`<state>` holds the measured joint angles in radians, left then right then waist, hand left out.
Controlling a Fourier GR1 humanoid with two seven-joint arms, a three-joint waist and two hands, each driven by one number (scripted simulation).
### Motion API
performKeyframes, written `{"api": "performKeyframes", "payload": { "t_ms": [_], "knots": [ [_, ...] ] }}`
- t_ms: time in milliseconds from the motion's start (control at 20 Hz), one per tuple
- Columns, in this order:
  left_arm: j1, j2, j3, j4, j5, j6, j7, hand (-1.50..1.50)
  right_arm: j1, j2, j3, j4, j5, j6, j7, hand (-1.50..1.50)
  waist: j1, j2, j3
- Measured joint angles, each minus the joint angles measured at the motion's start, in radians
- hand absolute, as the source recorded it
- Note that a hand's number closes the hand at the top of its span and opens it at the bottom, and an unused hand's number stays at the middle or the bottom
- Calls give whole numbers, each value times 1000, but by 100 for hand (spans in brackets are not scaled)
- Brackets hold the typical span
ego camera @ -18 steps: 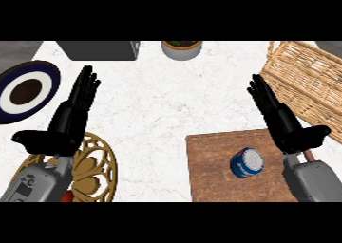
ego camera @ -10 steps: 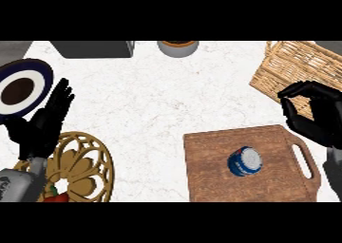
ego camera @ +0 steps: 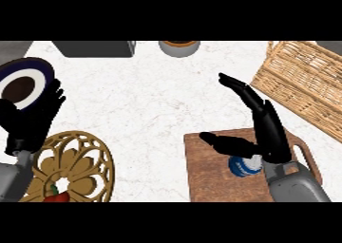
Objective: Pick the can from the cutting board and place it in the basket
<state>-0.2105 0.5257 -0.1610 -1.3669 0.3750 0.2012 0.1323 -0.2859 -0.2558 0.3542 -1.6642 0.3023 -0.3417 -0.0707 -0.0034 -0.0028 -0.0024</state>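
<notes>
A blue and white can [ego camera: 244,165] stands on the brown wooden cutting board [ego camera: 210,175] at the lower right. My right hand [ego camera: 263,124] hangs over the can with straight fingers stretched up and left and the thumb out to the left; it partly hides the can's top. The wicker basket [ego camera: 307,85] sits at the upper right, just right of that hand. My left hand [ego camera: 30,121] rests open with fingers up at the left edge.
A dark blue and white plate [ego camera: 19,88] lies at the upper left behind the left hand. A golden lattice trivet [ego camera: 75,166] holding something red lies at the lower left. A grey box [ego camera: 93,48] and a round pot [ego camera: 179,47] stand along the far edge.
My right hand has moved left and down from beside the basket to above the can, and its fingers have straightened. The left hand has hardly moved.
</notes>
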Motion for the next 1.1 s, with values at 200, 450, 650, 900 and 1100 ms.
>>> {"api": "performKeyframes", "payload": {
  "t_ms": [200,450,650,900,1100],
  "knots": [
    [9,-10,4,22,-5,-8,-12,0,-81,3,32,-85,104,43,323,-150,-7,-5,-2],
    [14,-2,14,23,0,-11,3,0,-172,-108,34,-125,208,216,668,-150,-21,-16,-6],
    [18,-3,16,21,-4,-11,1,0,-256,-208,-1,-146,249,390,916,-150,-25,-17,-5],
    [20,-5,21,15,-6,-15,3,0,-343,-275,-77,-222,104,604,1105,-150,-23,-14,-3],
    [5,-13,23,24,-12,-9,13,0,-357,-314,-137,-249,-87,689,1141,-150,-28,-12,-2]
  ]
}}
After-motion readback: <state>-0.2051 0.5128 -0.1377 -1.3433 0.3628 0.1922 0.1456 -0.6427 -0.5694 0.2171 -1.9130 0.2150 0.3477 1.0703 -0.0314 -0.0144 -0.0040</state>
